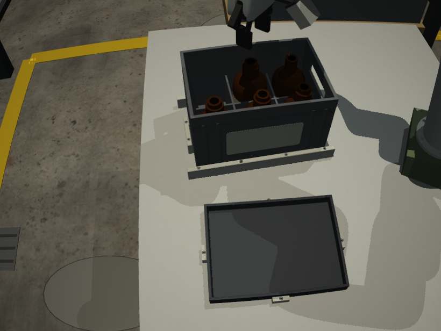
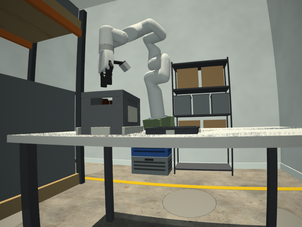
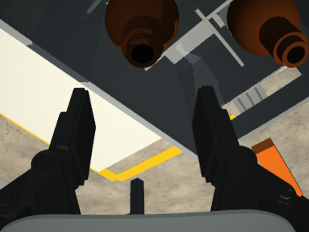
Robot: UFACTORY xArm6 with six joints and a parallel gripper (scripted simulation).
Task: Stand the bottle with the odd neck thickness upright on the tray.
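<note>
All five bottles (image 1: 250, 83) (image 3: 141, 34) stand in the crate (image 1: 263, 133) (image 2: 102, 117); the tray (image 1: 249, 263) (image 2: 172, 130) holds none. The gripper (image 1: 253, 33) (image 2: 106, 84) (image 3: 143, 106) hangs above, fingers apart and empty. Picking out the odd neck and moving that bottle seemingly remain.

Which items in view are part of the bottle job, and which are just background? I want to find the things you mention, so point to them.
Part of the job:
- xArm Gripper (image 1: 253, 33) (image 2: 106, 84) (image 3: 143, 106)
- five brown bottles (image 1: 249, 85)
- divided bottle crate (image 1: 210, 138) (image 2: 102, 117)
- shallow dark tray (image 1: 242, 256) (image 2: 172, 130)

Background:
- shelf rack (image 2: 201, 90)
- cardboard boxes (image 2: 187, 78)
- blue crate (image 2: 150, 152)
- gray slotted crate (image 2: 150, 168)
</note>
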